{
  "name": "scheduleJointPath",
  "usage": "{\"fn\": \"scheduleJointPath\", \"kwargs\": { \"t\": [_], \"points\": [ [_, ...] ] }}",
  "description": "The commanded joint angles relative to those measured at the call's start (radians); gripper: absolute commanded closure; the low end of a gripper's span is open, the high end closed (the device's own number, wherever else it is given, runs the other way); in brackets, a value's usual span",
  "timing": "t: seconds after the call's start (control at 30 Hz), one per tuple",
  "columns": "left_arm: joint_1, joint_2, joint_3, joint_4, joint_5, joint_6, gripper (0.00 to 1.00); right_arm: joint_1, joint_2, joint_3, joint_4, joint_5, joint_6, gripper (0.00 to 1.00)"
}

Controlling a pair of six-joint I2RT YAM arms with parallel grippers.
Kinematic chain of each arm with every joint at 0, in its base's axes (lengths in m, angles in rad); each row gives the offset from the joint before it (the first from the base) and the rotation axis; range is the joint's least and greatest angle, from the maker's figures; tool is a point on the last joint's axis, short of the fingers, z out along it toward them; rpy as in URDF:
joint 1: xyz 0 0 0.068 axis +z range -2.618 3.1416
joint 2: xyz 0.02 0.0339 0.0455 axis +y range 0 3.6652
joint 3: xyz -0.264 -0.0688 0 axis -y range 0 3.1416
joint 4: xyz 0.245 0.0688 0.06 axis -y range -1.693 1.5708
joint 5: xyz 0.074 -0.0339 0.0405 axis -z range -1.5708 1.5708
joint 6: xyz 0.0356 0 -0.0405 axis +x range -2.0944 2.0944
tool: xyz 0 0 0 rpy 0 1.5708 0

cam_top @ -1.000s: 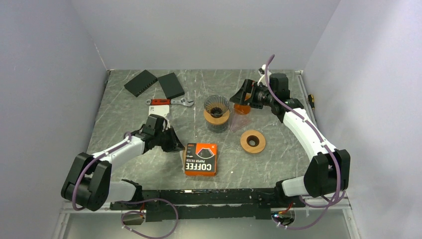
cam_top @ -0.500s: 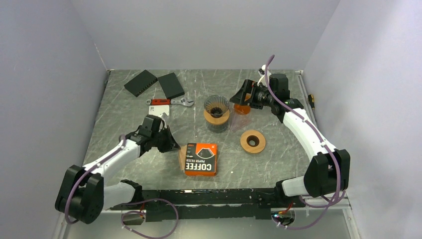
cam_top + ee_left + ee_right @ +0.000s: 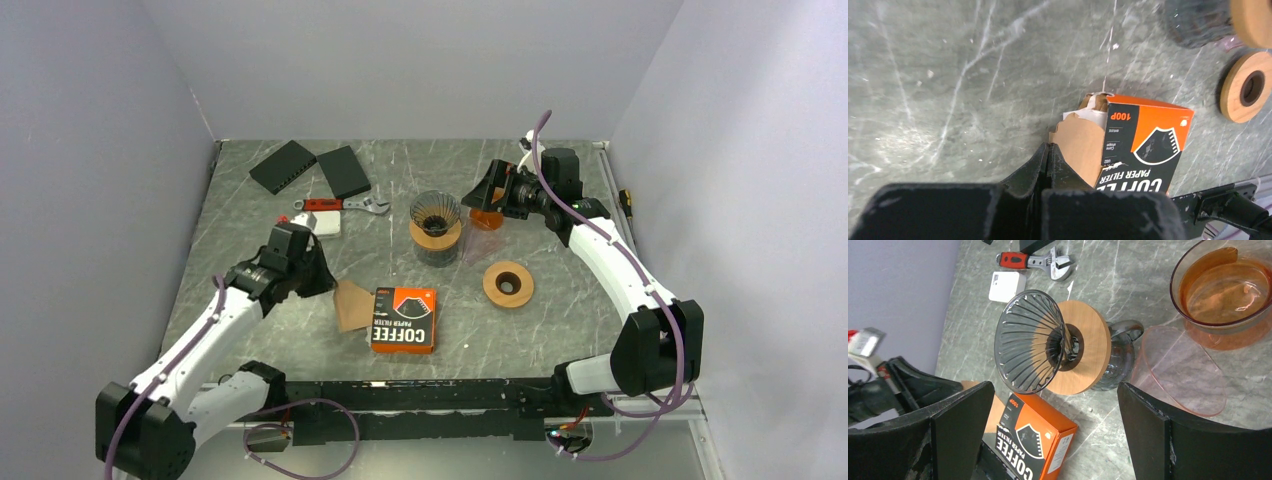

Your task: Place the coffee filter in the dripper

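Observation:
The glass dripper (image 3: 436, 212) with a wooden collar sits on a dark glass server at table centre; it also shows in the right wrist view (image 3: 1030, 342). The orange and black coffee filter box (image 3: 403, 319) lies flat in front of it. My left gripper (image 3: 318, 283) is shut on the edge of a brown paper filter (image 3: 350, 303), which sticks out of the box's left end. In the left wrist view the shut gripper (image 3: 1049, 146) pinches the filter (image 3: 1080, 150) beside the box (image 3: 1143, 145). My right gripper (image 3: 497, 190) is open and empty, just right of the dripper.
A wooden ring (image 3: 508, 284) lies right of the box. An orange glass bowl (image 3: 1223, 290) and a pink lid (image 3: 1178, 370) sit under the right gripper. A red-handled wrench (image 3: 340, 204), a white block (image 3: 322, 224) and two black blocks (image 3: 283, 166) (image 3: 343, 171) are at the back left.
My left gripper has moved back to the left and pulled the brown filter further out of the box. The right arm has not moved.

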Motion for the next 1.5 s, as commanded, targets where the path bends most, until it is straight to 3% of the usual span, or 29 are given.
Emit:
{"fn": "scheduleJointPath", "kwargs": {
  "t": [0.0,0.17,0.4,0.63,0.87,1.07,1.23,1.33,1.47],
  "points": [
    [0.003,-0.075,0.102,-0.089,-0.104,0.073,1.0,-0.004,-0.025,0.005,0.037,0.006,-0.009,0.01],
    [0.003,-0.138,0.178,-0.114,-0.169,0.14,1.0,-0.004,-0.027,0.007,0.041,0.01,-0.009,0.01],
    [0.003,-0.179,0.154,0.078,-0.084,0.259,1.0,-0.004,-0.039,0.007,0.052,0.002,-0.011,0.01],
    [0.003,-0.108,0.131,0.397,0.213,0.41,1.0,-0.004,-0.073,0.008,0.062,-0.014,-0.028,0.0],
    [0.003,0.102,0.199,0.558,0.556,0.529,1.0,-0.004,-0.135,-0.021,0.138,-0.089,-0.053,0.0],
    [0.003,0.188,0.256,0.71,0.729,0.557,1.0,-0.003,-0.19,-0.08,0.244,-0.212,-0.047,0.0],
    [0.002,0.158,0.203,0.921,0.905,0.613,1.0,0.011,-0.215,-0.101,0.283,-0.278,-0.057,0.01],
    [0.002,0.142,0.165,1.027,0.94,0.621,1.0,0.033,-0.223,-0.111,0.345,-0.313,-0.062,0.01],
    [0.002,0.137,0.181,1.001,0.959,0.674,1.0,0.072,-0.223,-0.114,0.389,-0.379,-0.068,0.04]
  ]
}}
